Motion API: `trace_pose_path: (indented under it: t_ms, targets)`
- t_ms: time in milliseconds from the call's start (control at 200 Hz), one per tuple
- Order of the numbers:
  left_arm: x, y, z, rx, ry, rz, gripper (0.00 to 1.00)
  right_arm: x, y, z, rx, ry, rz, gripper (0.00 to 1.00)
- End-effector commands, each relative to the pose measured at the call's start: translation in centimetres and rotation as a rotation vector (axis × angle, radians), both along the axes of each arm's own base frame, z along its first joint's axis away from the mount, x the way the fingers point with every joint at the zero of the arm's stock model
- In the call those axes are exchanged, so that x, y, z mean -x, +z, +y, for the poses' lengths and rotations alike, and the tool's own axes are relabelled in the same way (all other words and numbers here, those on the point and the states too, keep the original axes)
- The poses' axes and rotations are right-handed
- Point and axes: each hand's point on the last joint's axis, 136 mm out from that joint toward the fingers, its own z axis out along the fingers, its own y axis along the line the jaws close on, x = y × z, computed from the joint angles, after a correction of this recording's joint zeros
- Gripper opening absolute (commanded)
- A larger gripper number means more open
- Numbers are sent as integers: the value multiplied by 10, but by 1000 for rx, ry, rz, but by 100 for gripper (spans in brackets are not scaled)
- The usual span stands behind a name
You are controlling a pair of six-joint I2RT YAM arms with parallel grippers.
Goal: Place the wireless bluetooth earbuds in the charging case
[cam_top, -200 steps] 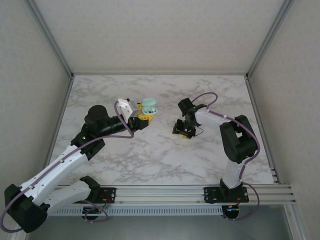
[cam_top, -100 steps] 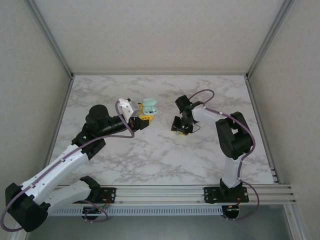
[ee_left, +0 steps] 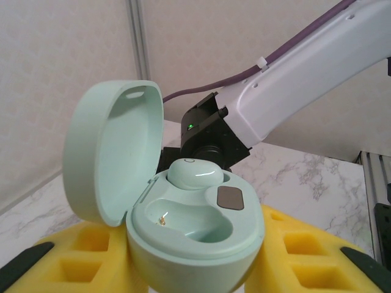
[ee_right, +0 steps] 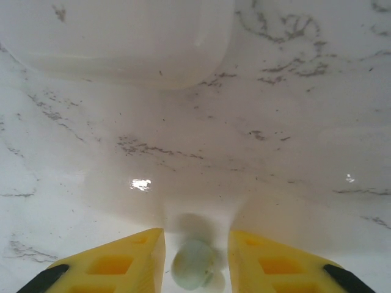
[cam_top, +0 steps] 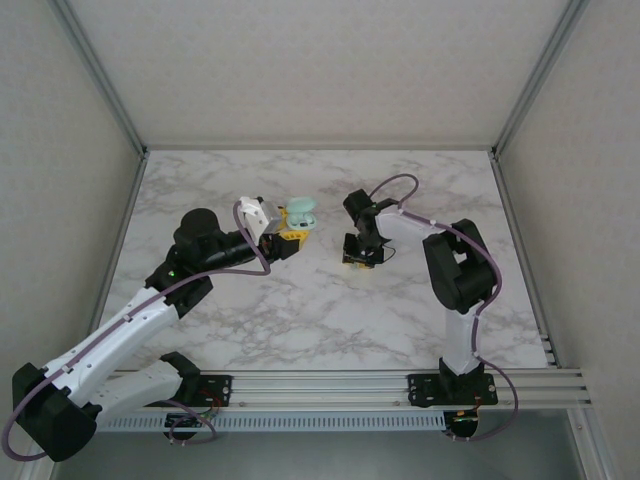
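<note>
On the left, the left gripper (cam_top: 284,240) pinches the glossy mint-green charging case (ee_left: 195,244) between yellow foam pads. The case's domed lid stands open over one smooth seated earbud (ee_left: 194,173) and one hollow socket. To the right, low over the veined marble table (cam_top: 300,320), the right gripper (ee_right: 195,235) closely flanks a pebble-like mint loose earbud (ee_right: 192,264) lying there; whether its jaws pinch it I cannot tell.

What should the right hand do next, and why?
Probably close the right hand fully on the mint earbud: it sits between the fingers, with slim gaps apparently either side. The left hand holds the charging case open, one socket empty.
</note>
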Motion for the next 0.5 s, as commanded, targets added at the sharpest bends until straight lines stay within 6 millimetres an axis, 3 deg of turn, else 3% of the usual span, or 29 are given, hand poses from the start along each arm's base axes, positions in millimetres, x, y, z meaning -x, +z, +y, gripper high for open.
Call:
trace_pose_path:
  t_ms: [0, 496]
  targets:
    - [3, 11, -2, 15, -11, -26, 20, 3, -5, -9, 78, 39, 16, 32]
    - [4, 11, -2, 18, -17, -23, 20, 5, -6, -6, 98, 86, 24, 26]
